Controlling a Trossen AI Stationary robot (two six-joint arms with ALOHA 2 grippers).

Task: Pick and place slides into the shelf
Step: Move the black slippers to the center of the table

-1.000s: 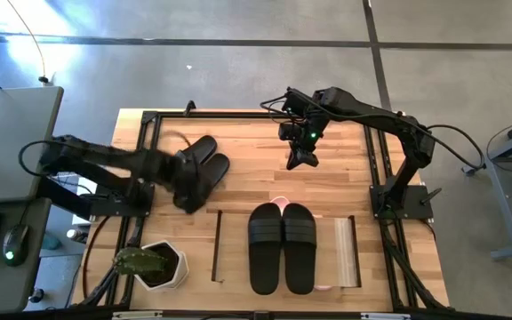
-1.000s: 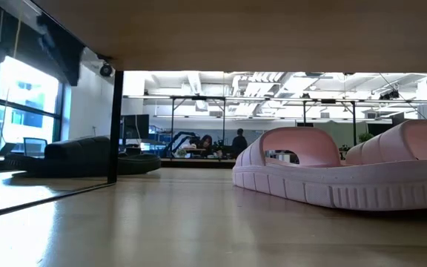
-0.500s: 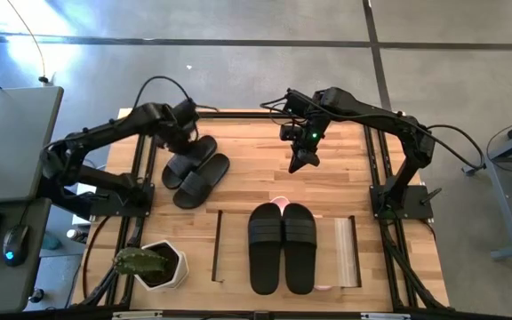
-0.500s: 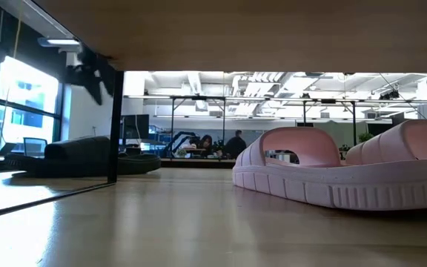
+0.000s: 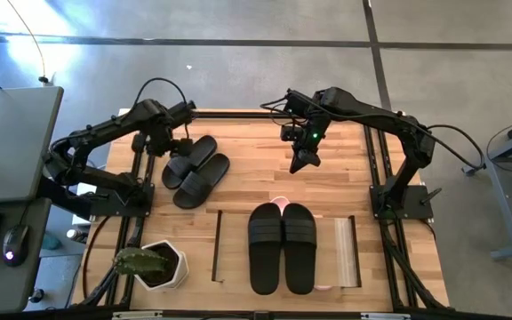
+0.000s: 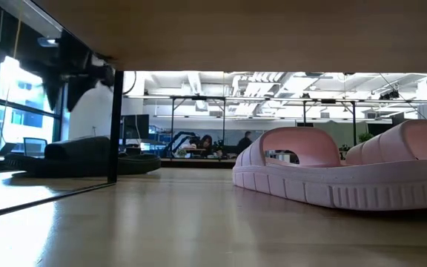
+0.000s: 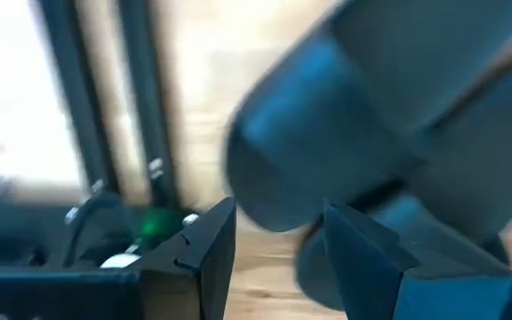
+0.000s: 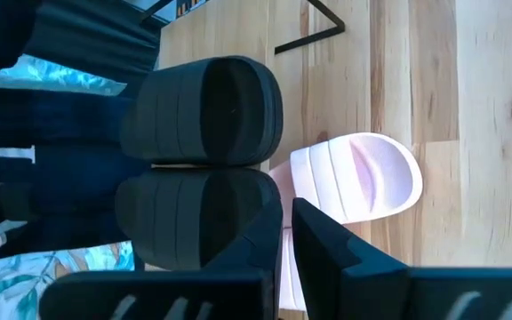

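While both arms hang over far half of counter (image 5: 256, 182), we note white hexagonal pot (image 5: 162, 267) with cactus at 8 o'clock corner. Black pair (image 5: 283, 246) sits on shelf (image 5: 345, 253) top at 6 o'clock, long axis 12-to-6, toes toward 12; pink pair (image 6: 339, 172) underneath, toe peeking out at 12. Loose black pair (image 5: 196, 169) at 10 o'clock, long axis slanted 1-to-7. Left tool (image 5: 169, 142) just beside its 10 o'clock end, fingers (image 7: 207, 253) apart, gripping nothing. Right tool (image 5: 305, 163) at 12 o'clock, fingers closed, empty.
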